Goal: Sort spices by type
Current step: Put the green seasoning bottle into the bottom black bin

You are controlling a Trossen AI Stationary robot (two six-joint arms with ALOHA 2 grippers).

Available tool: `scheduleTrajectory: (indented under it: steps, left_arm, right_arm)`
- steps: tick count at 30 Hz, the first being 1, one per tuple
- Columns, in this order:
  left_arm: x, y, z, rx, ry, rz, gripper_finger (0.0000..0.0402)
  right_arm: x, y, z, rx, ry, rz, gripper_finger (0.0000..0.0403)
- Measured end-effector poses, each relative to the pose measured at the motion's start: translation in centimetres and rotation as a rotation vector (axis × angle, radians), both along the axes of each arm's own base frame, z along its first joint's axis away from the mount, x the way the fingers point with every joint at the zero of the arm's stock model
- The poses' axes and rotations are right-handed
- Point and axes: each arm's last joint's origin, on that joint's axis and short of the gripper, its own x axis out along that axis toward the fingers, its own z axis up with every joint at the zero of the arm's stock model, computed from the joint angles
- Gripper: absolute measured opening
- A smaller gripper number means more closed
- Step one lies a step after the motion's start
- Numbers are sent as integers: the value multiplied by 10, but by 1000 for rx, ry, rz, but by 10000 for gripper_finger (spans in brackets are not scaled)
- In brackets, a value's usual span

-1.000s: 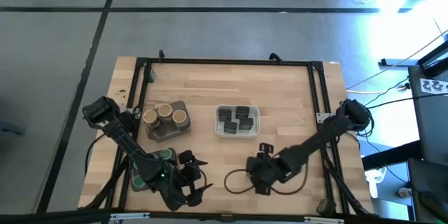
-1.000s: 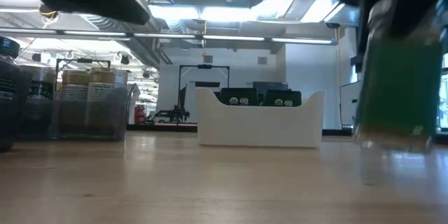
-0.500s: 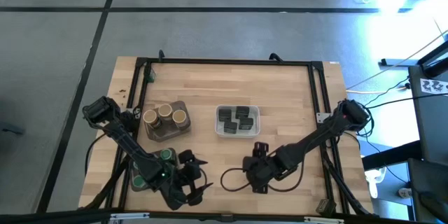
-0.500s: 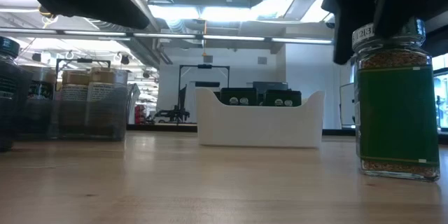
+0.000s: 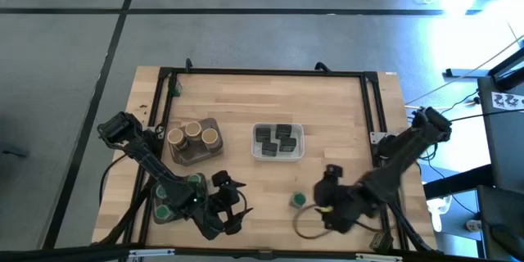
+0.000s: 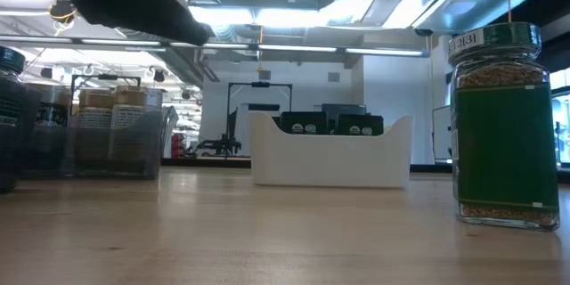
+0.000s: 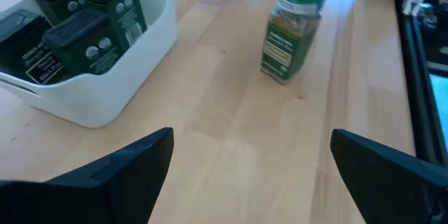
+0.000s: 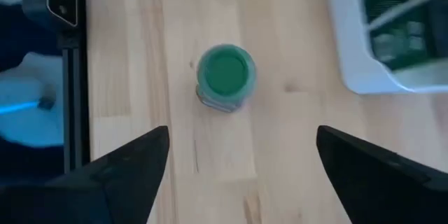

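The fingers of the right gripper (image 5: 326, 199) are seen spread wide apart with nothing between them, and the green-lidded jar (image 8: 225, 77) is framed in the gap ahead of them, untouched. That jar (image 5: 298, 201) stands upright on the bare wooden table (image 5: 327, 115), just beside the right gripper and near the white tray (image 5: 277, 142), on the side of the tray toward the table's front edge. In the low view the jar (image 6: 508, 127) is shown free of any gripper, its base flat on the wood, with a green label and a granular spice behind the glass. The fingers of the left gripper (image 5: 227, 205) are likewise held wide apart and empty; this gripper is placed near the front edge, well apart from the white tray and to its left, with the jar (image 7: 289, 31) and the tray (image 7: 112, 84) both seen ahead of it. Dark squarish tins (image 5: 277, 139) are held inside the white tray. Three tan-topped jars (image 5: 193, 136) are gathered on a dark grey tray (image 5: 193, 157) to the left of the white tray. More green-lidded jars (image 5: 178, 195) are seen on another dark tray (image 5: 154, 215) farther left and nearer the front edge, partly hidden under the left arm.
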Motion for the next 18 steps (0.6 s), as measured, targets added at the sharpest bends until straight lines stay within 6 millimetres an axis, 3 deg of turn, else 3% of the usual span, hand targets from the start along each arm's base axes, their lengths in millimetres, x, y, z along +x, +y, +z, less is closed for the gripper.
scheduleTrajectory:
  steps: [4, 8, 13, 18]
  left_arm:
    - [8, 4, 1, -63, -1, -14, 381]
    - [18, 4, 6, -76, -53, -69, 381]
    - [38, 14, 11, -110, -90, -141, 381]
    - [62, 26, 11, -155, -42, -194, 382]
  right_arm:
    - [-31, 10, 11, -53, -73, -54, 358]
    - [-56, 22, 3, -123, -155, -102, 358]
    - [-84, 25, -35, -194, -312, -227, 358]
    - [-102, 15, -87, -158, -340, -329, 358]
